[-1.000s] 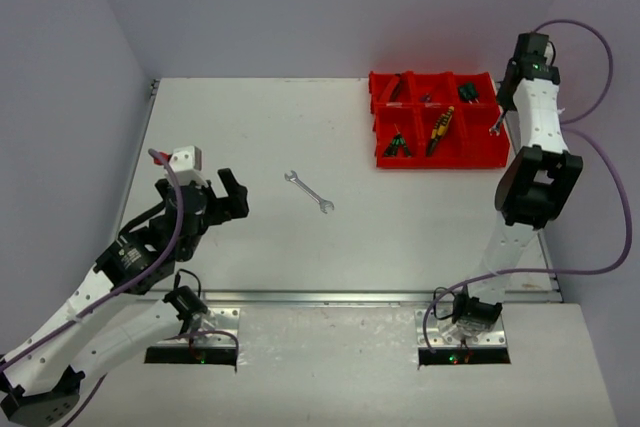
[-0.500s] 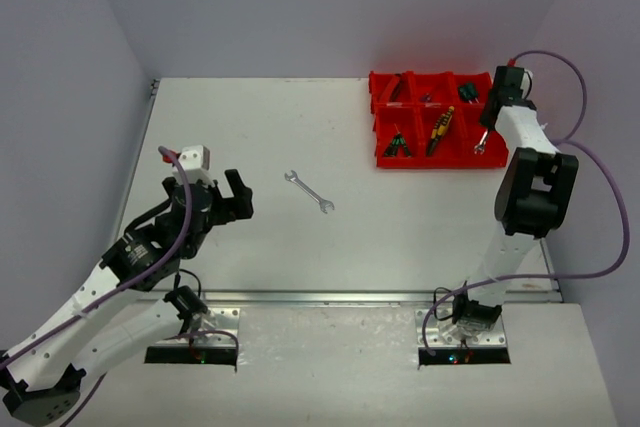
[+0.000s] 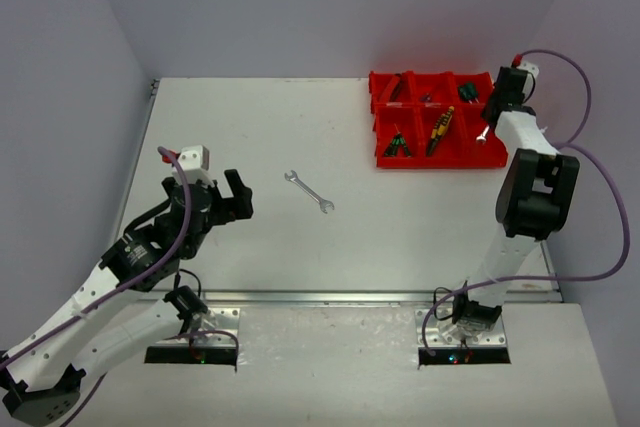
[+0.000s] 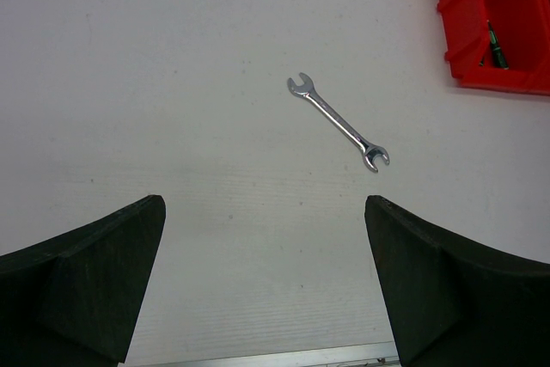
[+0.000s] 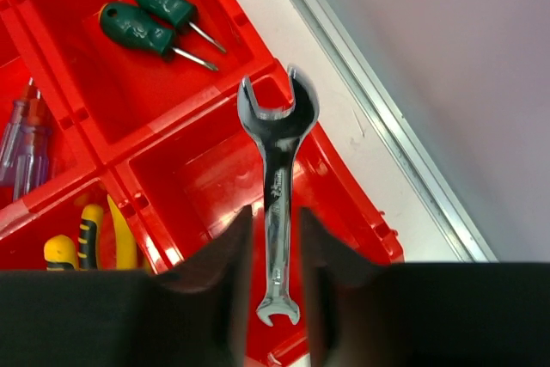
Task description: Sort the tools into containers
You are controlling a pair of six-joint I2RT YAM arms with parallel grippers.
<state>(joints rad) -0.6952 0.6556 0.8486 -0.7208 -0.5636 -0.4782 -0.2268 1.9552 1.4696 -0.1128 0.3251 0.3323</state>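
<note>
left tool (image 3: 238, 197) hangs over the table (image 3: 250, 117), jaws spread wide, nothing in them. the loose wrench (image 4: 338, 121) lies flat on the table, out ahead of it and a touch to its right, well apart from the bins (image 3: 440, 161). its long axis runs on a slant, one open end far and left, the other near and right, so it sits oblique to the line the fingers close along. i'd say a wrist turn is needed before any pinch. the left arm is clearly the nearer one.

over to the right: right tool (image 5: 273, 234) is above the near-right compartment, jaws parted a little, with red showing on both sides of the second wrench (image 5: 277, 186), so no pinch. its shaft runs straight out between the fingers, the big end pointing away from the wrist and reaching the rim beside the green screwdrivers (image 5: 137, 30). resting or dropping, i can't tell.
</note>
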